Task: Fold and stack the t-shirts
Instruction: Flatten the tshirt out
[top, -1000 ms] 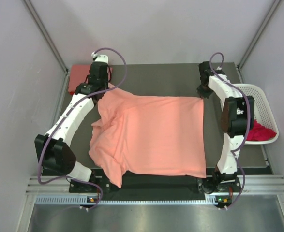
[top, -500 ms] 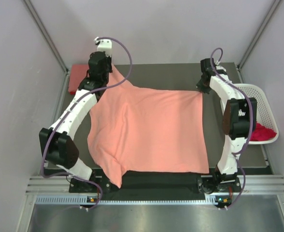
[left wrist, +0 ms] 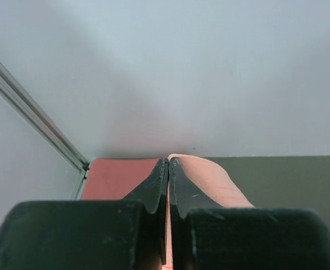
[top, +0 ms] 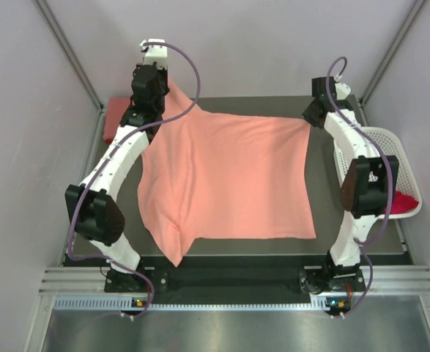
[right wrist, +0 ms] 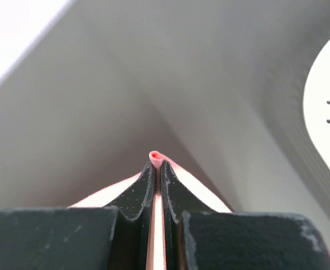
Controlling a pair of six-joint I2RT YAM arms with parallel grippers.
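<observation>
Top external view: a salmon-pink t-shirt (top: 225,180) is spread across most of the dark table (top: 273,106), filling the centre of the frame. Its two far corners are raised. The left tool (top: 162,89), at upper left, pinches one corner. The right tool (top: 308,117), at upper right, pinches the other. The cloth between them looks pulled fairly taut, while a sleeve trails toward the lower left. A coral-red t-shirt (top: 115,119) lies flat in the upper left corner, partly hidden by the left arm. A magenta-red t-shirt (top: 402,204) sits crumpled in a white basket (top: 390,143) at the right edge.

Left wrist view: the left tool (left wrist: 168,169) has its fingers pressed together on a fold of salmon fabric, low in the centre. The coral-red shirt shows just left of them.

Right wrist view: the right tool (right wrist: 156,169) is likewise clamped on the shirt. A small loop of cloth pokes out above the fingertips, and the basket's perforated wall is at the far right.

The step in hand appears to be spreading or first folding the salmon shirt. The next move probably calls for the right tool to let go of its corner. That would keep the edge straight and the grips firm, so neither corner slips or skews.
</observation>
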